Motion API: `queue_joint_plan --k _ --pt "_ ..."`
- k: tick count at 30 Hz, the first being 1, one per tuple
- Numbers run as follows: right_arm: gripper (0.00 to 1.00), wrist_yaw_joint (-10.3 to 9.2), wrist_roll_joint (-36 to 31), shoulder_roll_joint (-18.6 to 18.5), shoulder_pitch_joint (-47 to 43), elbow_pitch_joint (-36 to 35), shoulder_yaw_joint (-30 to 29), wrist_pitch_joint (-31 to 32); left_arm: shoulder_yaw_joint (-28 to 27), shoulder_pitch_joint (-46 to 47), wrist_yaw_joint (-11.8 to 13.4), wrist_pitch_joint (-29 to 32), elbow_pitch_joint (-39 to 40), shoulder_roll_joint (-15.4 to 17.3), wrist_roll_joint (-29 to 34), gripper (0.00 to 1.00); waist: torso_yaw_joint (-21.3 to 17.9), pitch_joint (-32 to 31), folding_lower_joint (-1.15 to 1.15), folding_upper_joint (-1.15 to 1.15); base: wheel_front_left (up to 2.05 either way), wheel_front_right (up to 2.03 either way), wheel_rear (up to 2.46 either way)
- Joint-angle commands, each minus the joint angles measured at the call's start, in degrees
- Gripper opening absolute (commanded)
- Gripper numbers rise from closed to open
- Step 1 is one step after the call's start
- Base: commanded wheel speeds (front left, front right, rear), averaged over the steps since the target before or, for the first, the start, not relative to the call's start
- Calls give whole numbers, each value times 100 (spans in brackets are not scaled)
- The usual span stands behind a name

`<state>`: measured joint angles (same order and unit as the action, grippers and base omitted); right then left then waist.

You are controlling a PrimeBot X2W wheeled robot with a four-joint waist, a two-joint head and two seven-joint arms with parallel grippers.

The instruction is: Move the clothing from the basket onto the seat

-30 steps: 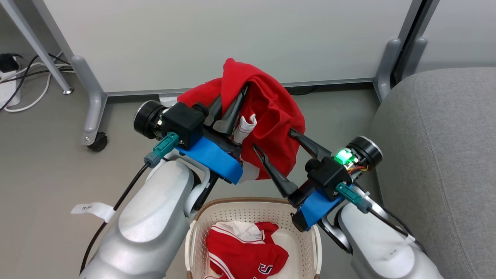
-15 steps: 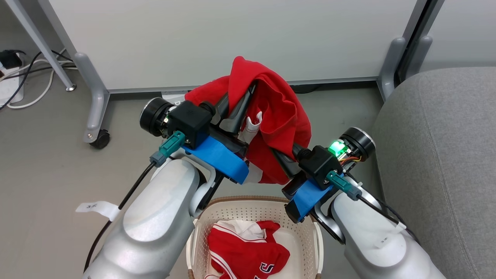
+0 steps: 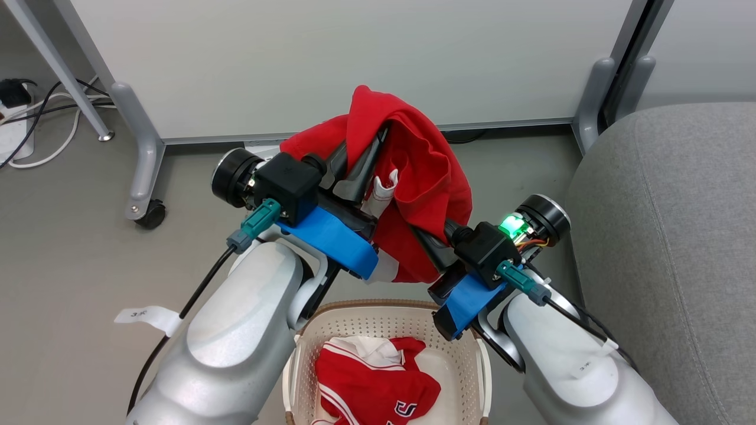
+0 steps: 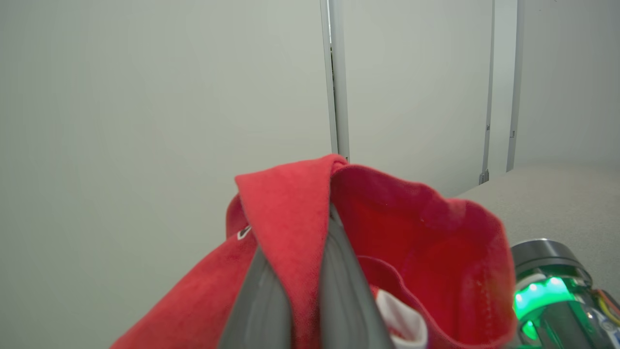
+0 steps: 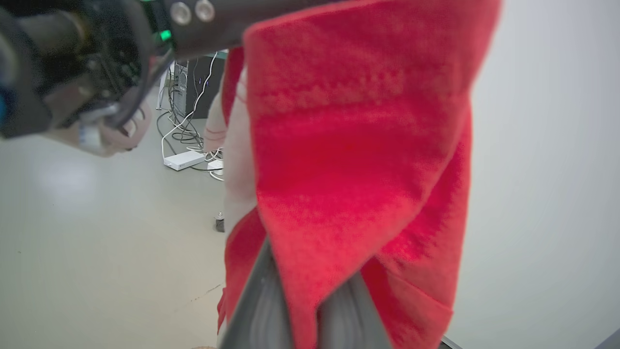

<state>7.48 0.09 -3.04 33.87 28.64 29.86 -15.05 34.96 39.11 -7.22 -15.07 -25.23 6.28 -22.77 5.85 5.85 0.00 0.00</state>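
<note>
1. The right gripper (image 3: 437,242) has just shut. A second ago its fingers stood spread at the lower edge of the raised garment (image 3: 425,177); now they are pressed together on a fold of it, as the right wrist view also shows.
2. The left gripper (image 3: 369,150) is unchanged, its fingers pinching the garment's top fold.
3. Both grippers now hold the raised garment in the air. The basket (image 3: 378,308) lies at 6 o'clock from it, and the seat (image 3: 679,236) at 3 o'clock, well apart.
4. The two-handed grasp looks complete, so the left gripper's release probably comes next.
5. The second garment (image 3: 372,383) lies in the basket as before, so it is yet to be moved.
6. Since the earlier frame, the right arm has closed in toward the left.
</note>
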Motion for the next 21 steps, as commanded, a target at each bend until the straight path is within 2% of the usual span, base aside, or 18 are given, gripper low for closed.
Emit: queue_joint_plan --k 1,15,16,17,21 --pt "0 3 34 21 44 -10 12 -20 -16 56 -38 -16 17 4 4 0 -1 3 0 0 0 0 0" --pt "0 3 80 22 46 -35 21 -20 -2 37 -38 -16 -42 34 15 0 -31 0 0 0 0 0 0" --pt "0 3 83 23 44 -40 21 -20 -9 36 -38 -16 -50 33 10 10 -31 -3 0 0 0 0 0" --pt "0 3 89 23 41 -45 22 -20 -32 31 -38 -16 -61 29 7 100 -33 -7 0 0 0 0 0" --pt "0 3 97 21 33 -64 -3 -20 -78 32 -35 -16 -121 15 92 100 -34 -1 0 0 0 0 0"
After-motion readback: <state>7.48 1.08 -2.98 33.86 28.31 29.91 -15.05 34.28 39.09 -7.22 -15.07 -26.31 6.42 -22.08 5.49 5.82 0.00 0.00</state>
